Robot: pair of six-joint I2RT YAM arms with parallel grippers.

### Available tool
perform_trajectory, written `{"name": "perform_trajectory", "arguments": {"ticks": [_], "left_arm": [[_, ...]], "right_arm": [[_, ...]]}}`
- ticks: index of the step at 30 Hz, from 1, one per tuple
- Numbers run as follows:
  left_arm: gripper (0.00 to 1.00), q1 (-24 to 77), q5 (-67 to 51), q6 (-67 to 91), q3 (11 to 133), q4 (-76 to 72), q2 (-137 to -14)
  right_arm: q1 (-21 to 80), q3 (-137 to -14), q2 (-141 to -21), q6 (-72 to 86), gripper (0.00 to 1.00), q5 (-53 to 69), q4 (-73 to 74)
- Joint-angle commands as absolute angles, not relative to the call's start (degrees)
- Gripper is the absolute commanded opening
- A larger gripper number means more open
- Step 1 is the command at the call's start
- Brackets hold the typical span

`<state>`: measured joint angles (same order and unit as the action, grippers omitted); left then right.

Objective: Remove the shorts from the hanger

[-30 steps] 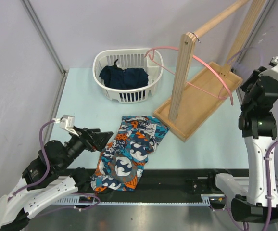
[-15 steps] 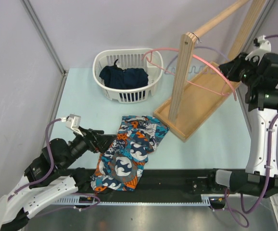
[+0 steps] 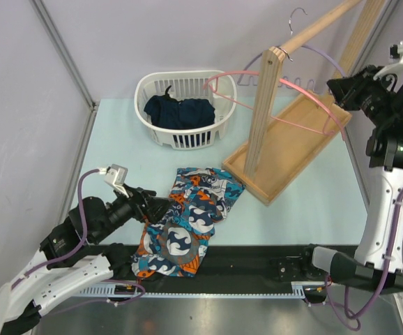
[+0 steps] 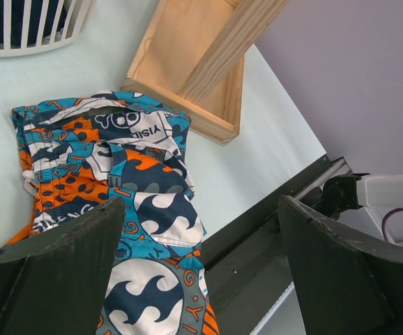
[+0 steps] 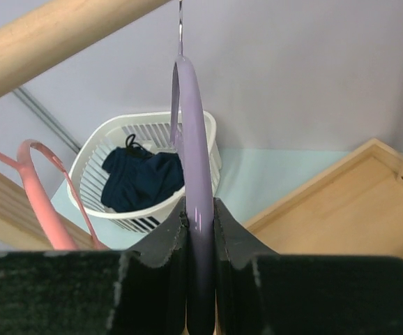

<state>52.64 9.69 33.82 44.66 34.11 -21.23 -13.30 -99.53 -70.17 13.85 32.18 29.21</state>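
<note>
The colourful shorts [image 3: 187,220] lie flat on the table near its front edge, off any hanger; they also show in the left wrist view [image 4: 118,202]. My left gripper [image 3: 158,208] is open and empty, just left of the shorts, its jaws wide apart. My right gripper [image 3: 337,88] is shut on the lavender hanger [image 3: 320,54] and holds it high by the wooden rail, its metal hook [image 3: 295,17] above the rail. In the right wrist view the hanger [image 5: 191,139] runs straight up from between the closed jaws.
A wooden rack [image 3: 261,105] on a tray base [image 3: 292,150] stands at the back right with a pink hanger [image 3: 285,122] on it. A white basket [image 3: 161,136] holding a dark navy garment [image 3: 180,112] stands at the back centre.
My right gripper has risen and carried the lavender hanger up to the rail, its hook now above it. My left gripper has edged right towards the shorts, which have not moved.
</note>
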Motion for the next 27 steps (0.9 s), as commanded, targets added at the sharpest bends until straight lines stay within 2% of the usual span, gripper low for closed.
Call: {"name": "perform_trajectory", "arguments": {"ticks": [1,12,27], "left_arm": [[0.96,52.82,8.35,32.61,44.12,33.22,-20.92],[0.96,52.82,8.09,32.78,44.3,33.57,-20.66],[0.97,52.82,6.77,32.87,42.63,32.7,-22.23]], "right_arm": [[-15.55,-94.41,-61.8,18.36,0.0,30.06,18.55],[-15.73,-92.64,-58.36,18.72,0.0,29.0,18.37],[-16.0,-85.79,-49.14,15.65,0.0,24.0,25.49]]}}
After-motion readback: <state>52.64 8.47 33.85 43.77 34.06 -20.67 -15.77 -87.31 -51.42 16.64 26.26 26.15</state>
